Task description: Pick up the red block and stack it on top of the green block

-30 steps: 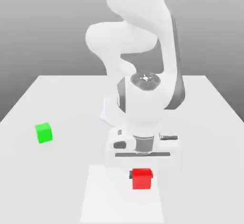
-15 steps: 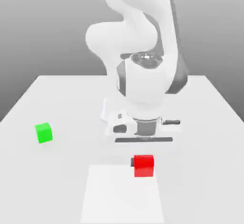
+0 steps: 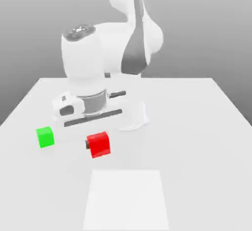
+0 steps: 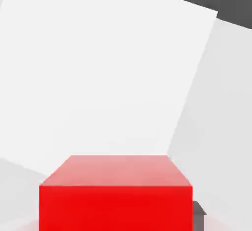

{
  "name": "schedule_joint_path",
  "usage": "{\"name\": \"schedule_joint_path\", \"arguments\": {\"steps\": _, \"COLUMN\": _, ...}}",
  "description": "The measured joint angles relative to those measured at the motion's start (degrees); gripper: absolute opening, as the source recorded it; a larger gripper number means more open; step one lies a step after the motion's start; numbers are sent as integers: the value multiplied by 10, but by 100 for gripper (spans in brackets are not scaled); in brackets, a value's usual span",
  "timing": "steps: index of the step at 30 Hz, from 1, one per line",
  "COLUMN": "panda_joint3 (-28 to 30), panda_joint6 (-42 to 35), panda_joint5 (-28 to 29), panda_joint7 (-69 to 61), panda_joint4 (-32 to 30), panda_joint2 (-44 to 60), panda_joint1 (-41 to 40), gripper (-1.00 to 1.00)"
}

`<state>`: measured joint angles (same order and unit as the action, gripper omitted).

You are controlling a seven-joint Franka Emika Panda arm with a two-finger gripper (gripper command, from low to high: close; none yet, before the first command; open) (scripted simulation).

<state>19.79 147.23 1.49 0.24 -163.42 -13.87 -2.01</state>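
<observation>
Exterior view: the white arm (image 3: 98, 53) leans toward the view's left, its hand pointing down over the pale table (image 3: 206, 127). The gripper (image 3: 97, 145) has its jaws closed on the red block (image 3: 99, 144), which hangs clear of the table with a faint shadow beneath it (a dark finger (image 3: 88, 144) shows against the block's side toward the view's left). The block sits a little tilted in the grip, directly below the hand's flat grey bar.

The green block (image 3: 45, 136) rests on the table toward the exterior view's left, near the red block but apart from it, with a clear strip of table between them. Both cubes sit at about the same height in the picture, the red one looking slightly larger.

A brighter white square patch (image 3: 127, 200) lies on the table nearer the camera, below and toward the view's right of the red block; nothing stands on it.

In the hand view, the red block (image 4: 115, 195) fills the near part of the picture, its top face lighter than the saturated face turned to the lens. A dark finger (image 4: 198, 209) peeks out at one edge of the block. Beyond it lie the bright square patch (image 4: 108, 68) seen at an angle, the greyer table (image 4: 221, 127) around it, and a dark strip past the table's edge.
</observation>
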Motion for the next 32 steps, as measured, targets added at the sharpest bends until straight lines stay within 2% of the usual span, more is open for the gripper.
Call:
{"name": "schedule_joint_path", "arguments": {"steps": 9, "panda_joint3": 127, "panda_joint6": -25, "panda_joint5": 128, "panda_joint7": -273, "panda_joint4": -30, "panda_joint2": -65, "panda_joint1": -113, "gripper": -100}}
{"name": "schedule_joint_path", "arguments": {"steps": 18, "panda_joint3": 242, "panda_joint6": 13, "panda_joint5": 283, "panda_joint7": -506, "panda_joint4": -55, "panda_joint2": -83, "panda_joint1": -242, "gripper": -100}}
{"name": "schedule_joint_path", "arguments": {"steps": 20, "panda_joint3": 263, "panda_joint6": 48, "panda_joint5": 287, "panda_joint7": -528, "panda_joint4": -57, "panda_joint2": -53, "panda_joint1": -239, "gripper": -100}}
{"name": "schedule_joint_path", "arguments": {"steps": 22, "panda_joint3": 284, "panda_joint6": 93, "panda_joint5": 267, "panda_joint7": -548, "panda_joint4": -58, "panda_joint2": -10, "panda_joint1": -219, "gripper": -100}}
{"name": "schedule_joint_path", "arguments": {"steps": 24, "panda_joint3": 307, "panda_joint6": 141, "panda_joint5": 222, "panda_joint7": -580, "panda_joint4": -60, "panda_joint2": 39, "panda_joint1": -185, "gripper": -100}}
{"name": "schedule_joint_path", "arguments": {"steps": 25, "panda_joint3": 319, "panda_joint6": 166, "panda_joint5": 182, "panda_joint7": -607, "panda_joint4": -61, "panda_joint2": 66, "panda_joint1": -163, "gripper": -100}}
{"name": "schedule_joint_path", "arguments": {"steps": 26, "panda_joint3": 319, "panda_joint6": 166, "panda_joint5": 182, "panda_joint7": -607, "panda_joint4": -61, "panda_joint2": 66, "panda_joint1": -163, "gripper": -100}}
{"name": "schedule_joint_path", "arguments": {"steps": 27, "panda_joint3": 318, "panda_joint6": 165, "panda_joint5": 182, "panda_joint7": -607, "panda_joint4": -61, "panda_joint2": 66, "panda_joint1": -163, "gripper": 100}}
{"name": "schedule_joint_path", "arguments": {"steps": 32, "panda_joint3": 318, "panda_joint6": 165, "panda_joint5": 182, "panda_joint7": -607, "panda_joint4": -61, "panda_joint2": 66, "panda_joint1": -163, "gripper": 100}}
